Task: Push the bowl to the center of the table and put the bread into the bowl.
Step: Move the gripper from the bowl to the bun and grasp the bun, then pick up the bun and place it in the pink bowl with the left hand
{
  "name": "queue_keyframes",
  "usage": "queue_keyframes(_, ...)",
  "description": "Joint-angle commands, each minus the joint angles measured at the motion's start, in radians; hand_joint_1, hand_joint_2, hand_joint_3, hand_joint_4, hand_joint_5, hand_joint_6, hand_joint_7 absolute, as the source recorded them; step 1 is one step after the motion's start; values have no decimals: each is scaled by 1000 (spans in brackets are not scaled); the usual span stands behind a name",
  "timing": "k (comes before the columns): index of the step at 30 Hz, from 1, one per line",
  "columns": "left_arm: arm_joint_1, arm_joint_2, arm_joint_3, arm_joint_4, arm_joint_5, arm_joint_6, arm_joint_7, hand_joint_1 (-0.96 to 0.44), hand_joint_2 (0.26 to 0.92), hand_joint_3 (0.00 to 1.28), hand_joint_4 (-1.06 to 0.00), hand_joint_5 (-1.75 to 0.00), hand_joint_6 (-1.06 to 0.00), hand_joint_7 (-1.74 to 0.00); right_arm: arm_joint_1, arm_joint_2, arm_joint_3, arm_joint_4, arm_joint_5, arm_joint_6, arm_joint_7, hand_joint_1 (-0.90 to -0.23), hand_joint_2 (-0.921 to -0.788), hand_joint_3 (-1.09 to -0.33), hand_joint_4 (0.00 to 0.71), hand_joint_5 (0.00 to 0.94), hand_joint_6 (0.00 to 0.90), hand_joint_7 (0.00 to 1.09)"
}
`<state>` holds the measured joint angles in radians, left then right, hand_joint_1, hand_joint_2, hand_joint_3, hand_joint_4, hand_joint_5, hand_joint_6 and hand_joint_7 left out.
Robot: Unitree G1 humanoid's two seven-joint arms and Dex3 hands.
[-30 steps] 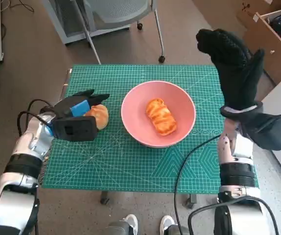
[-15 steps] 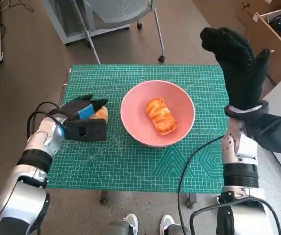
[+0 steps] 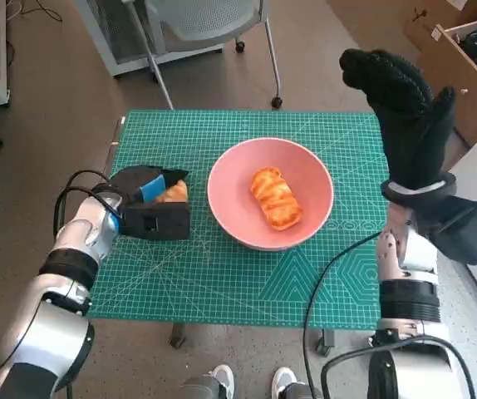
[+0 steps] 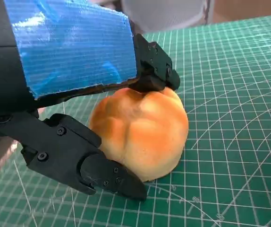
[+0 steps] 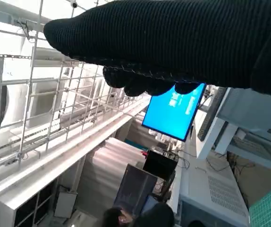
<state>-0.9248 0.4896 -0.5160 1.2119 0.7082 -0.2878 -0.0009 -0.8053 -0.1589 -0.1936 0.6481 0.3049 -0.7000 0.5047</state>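
My left hand (image 3: 149, 212) is closing on a round bread roll (image 4: 140, 130) that is sitting on the green mat (image 3: 222, 283) just beside the pink bowl (image 3: 270, 193), on my left. My fingers (image 4: 105, 175) are touching the roll low on one side and over its top, so I am gripping it, though it is resting on the mat, not yet lifted. The bowl is standing about mid-table with another piece of bread (image 3: 273, 198) lying inside it.

What I am worrying about: the roll is soft and rounded, and the contact looks shallow, so squeezing harder could dent it, while a loose hold could let it roll out as I lift. Swinging towards the bowl too low could knock the rim and shove the bowl off centre.

My right hand (image 3: 405, 116) is raised above the table's right edge, fingers together and upright, holding nothing. In the head view my own hand is covering most of the roll, and I cannot tell how far my fingers are wrapping round its far side
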Motion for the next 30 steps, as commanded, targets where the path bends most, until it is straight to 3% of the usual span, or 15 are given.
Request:
queue_keyframes(1,-14,52,8,-35,-1,-51,21,0,919,100,-633,-1123,-605,-1187,25,-15,-2,8,-12,1,-3,-666,-921,-709,228,1,266,132)
queue_keyframes(9,-22,123,111,-214,-71,-143,55,1,920,53,-684,-1144,-665,-1144,24,-12,1,19,-15,-4,-5,-666,-921,-709,227,0,266,130)
queue_keyframes(20,0,127,241,-659,-151,-76,-32,2,917,19,-712,-1115,-726,-1083,11,-7,3,37,-1,2,4,-663,-921,-711,228,0,269,128)
queue_keyframes(30,-61,32,219,-673,-130,-146,-24,1,919,19,-721,-1069,-712,-1132,13,1,6,25,6,9,7,-663,-921,-710,229,1,271,126)
